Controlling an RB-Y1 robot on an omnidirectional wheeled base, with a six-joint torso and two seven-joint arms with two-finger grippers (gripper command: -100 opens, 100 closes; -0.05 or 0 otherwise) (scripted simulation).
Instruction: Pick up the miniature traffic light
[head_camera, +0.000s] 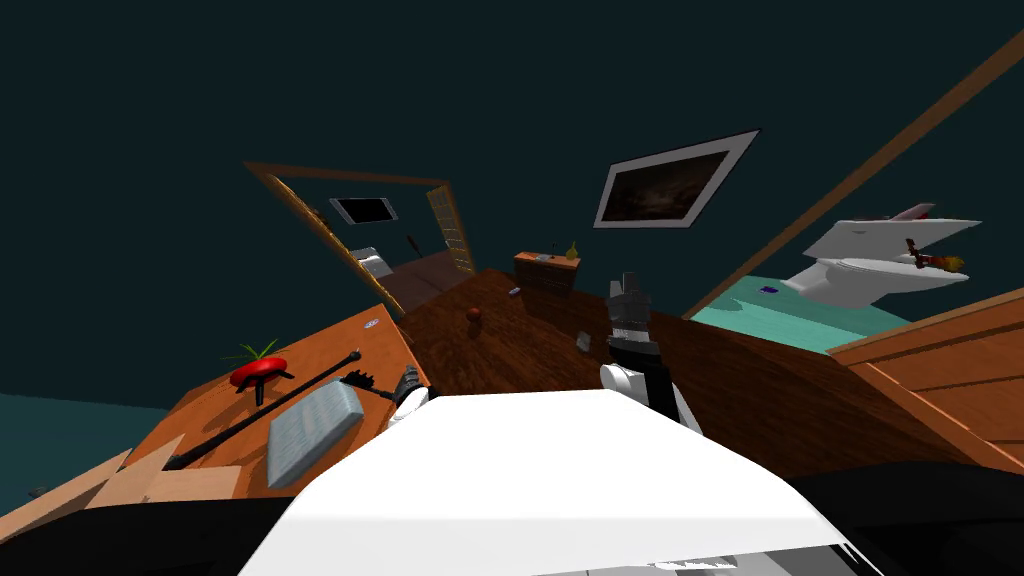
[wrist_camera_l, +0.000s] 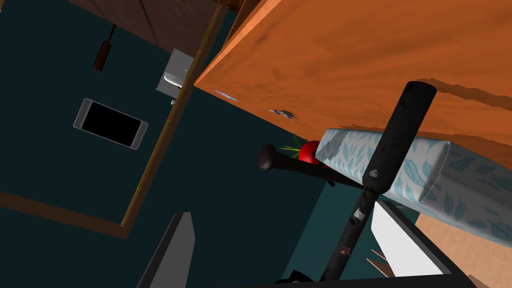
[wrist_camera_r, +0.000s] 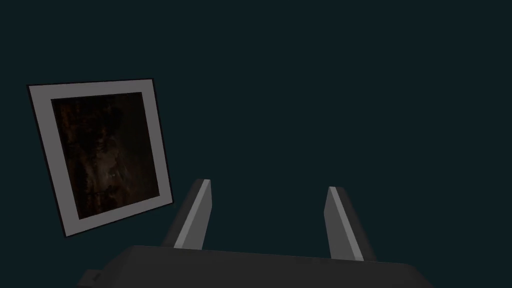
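Left tool (wrist_camera_l: 282, 210) spread, miniature traffic light (wrist_camera_l: 395, 140) (black) pointing away

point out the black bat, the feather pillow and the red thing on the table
black bat (wrist_camera_l: 397, 140), left wrist view, on its thick barrel
feather pillow (wrist_camera_l: 465, 185), left wrist view, on its patterned side
red thing (head_camera: 258, 372), head view, on its round top

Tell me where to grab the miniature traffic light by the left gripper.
Take the miniature traffic light by its thin stem, above the thick black base: it narrows there and lies between the open fingers of the left gripper. Come from this side, in front of the pillow.
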